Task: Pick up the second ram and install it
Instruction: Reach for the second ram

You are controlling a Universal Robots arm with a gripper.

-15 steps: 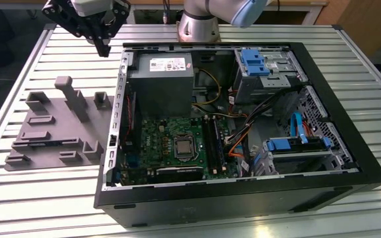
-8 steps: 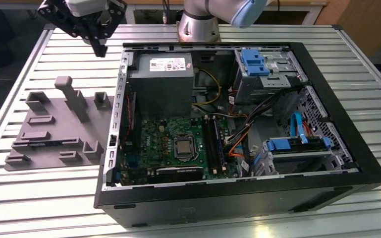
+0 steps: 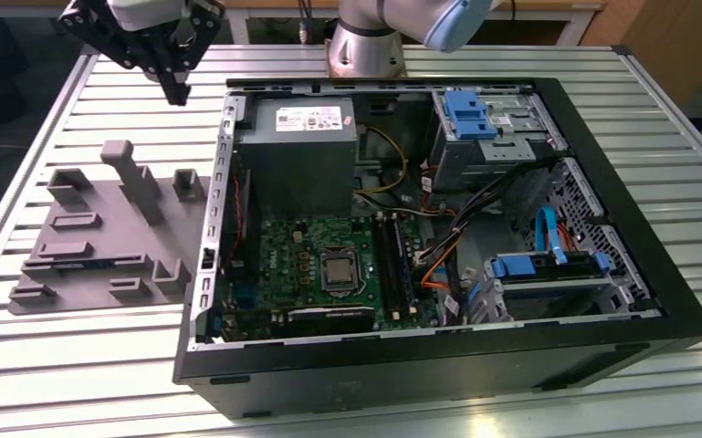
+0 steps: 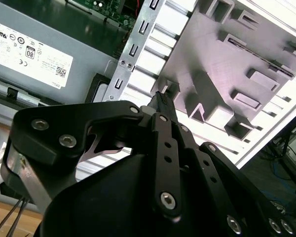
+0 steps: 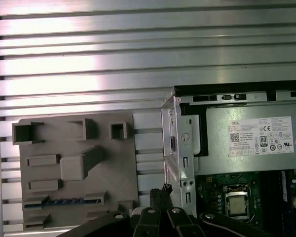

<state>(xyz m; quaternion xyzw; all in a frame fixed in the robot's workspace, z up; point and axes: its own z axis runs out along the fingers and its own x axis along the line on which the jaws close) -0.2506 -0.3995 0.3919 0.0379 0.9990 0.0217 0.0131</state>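
Observation:
The second ram (image 5: 64,201) is a thin dark stick with a blue-green edge, lying in a slot of the grey fixture block (image 5: 113,168). In the exterior view the ram (image 3: 65,265) sits at the near-left part of the fixture (image 3: 95,205). It also appears as a dark strip (image 4: 281,70) in the second wrist view. My gripper (image 3: 178,94) hangs high above the table, behind the fixture and beside the case's back left corner. Its fingertips (image 4: 160,96) are pressed together with nothing between them, well away from the ram.
An open computer case (image 3: 448,365) lies on the slatted metal table (image 3: 692,119). Inside it are a grey power supply (image 3: 296,151), a green motherboard (image 3: 289,251) with long black sockets (image 3: 393,265), cables and blue drive bays (image 3: 533,266). The arm's base (image 3: 363,46) stands behind the case.

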